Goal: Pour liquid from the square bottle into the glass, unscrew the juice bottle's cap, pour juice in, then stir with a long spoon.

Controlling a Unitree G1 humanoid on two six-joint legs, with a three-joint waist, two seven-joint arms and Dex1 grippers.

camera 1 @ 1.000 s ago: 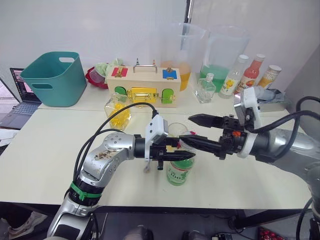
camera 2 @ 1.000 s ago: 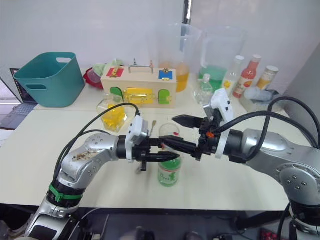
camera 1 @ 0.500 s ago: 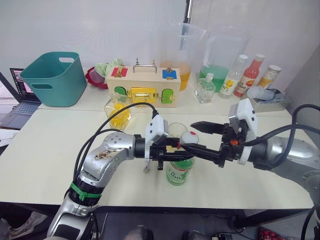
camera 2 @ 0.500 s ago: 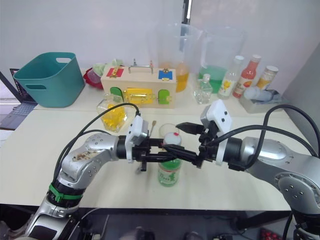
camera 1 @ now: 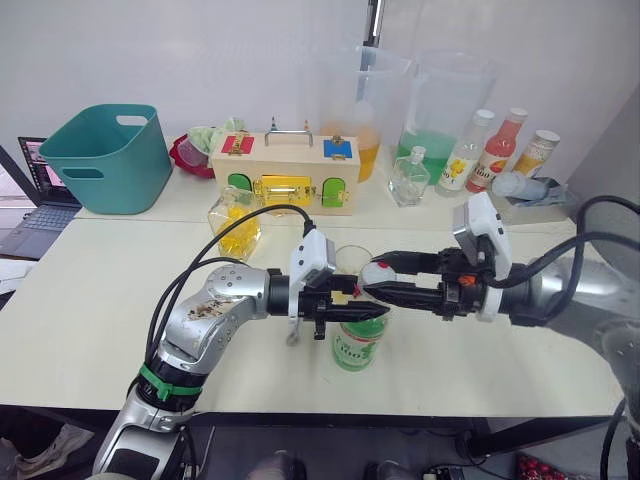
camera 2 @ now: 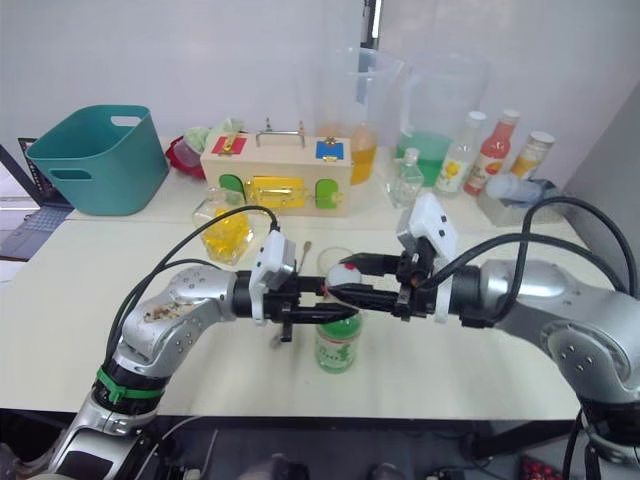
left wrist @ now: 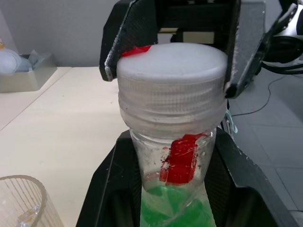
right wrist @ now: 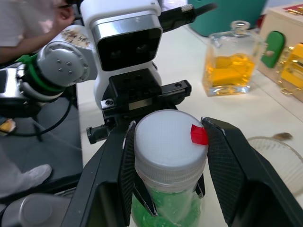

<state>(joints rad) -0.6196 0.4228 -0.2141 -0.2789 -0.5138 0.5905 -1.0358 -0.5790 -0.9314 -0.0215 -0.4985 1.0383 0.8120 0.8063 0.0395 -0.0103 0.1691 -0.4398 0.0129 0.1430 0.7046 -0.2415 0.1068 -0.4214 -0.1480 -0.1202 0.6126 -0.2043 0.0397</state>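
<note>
teal tub (camera 1: 108, 152) stood far left on the rear table; beside it the wooden latch box (camera 1: 287, 176), with two tall pitchers (camera 1: 447, 110) behind and a row of small bottles (camera 1: 500, 148) to the right; square bottle (camera 1: 236, 225), yellow liquid inside, stood on the near table just in front of the box, well left of the action, no stopper in place.

left gripper (camera 1: 362, 313) was clamped narrow around the juice bottle (camera 1: 356, 345) just below its neck, holding it upright near the table's middle; glass (camera 1: 353, 260) stood just behind the bottle, the long spoon's (camera 2: 308, 248) tip seemingly near its rim, hard to make out.

juice bottle's cap (right wrist: 168, 141), white and ribbed, sat on the neck; right gripper (right wrist: 166, 156) bracketed it, one finger on each side, pads at or very nearly at the ribbing; whether they pressed firmly could not be told; judged step: unscrewing the cap.

handling, as judgement: thin plastic bottle, light, walls likely to buckle if squeezed hard at the label, so the stiffer shoulder below the neck was the sound place for the bracing hold; cap small and hard, ribs offering grip, best taken squarely across its sides; bottle apparently full, so a tilt once opened would risk a spill.
</note>
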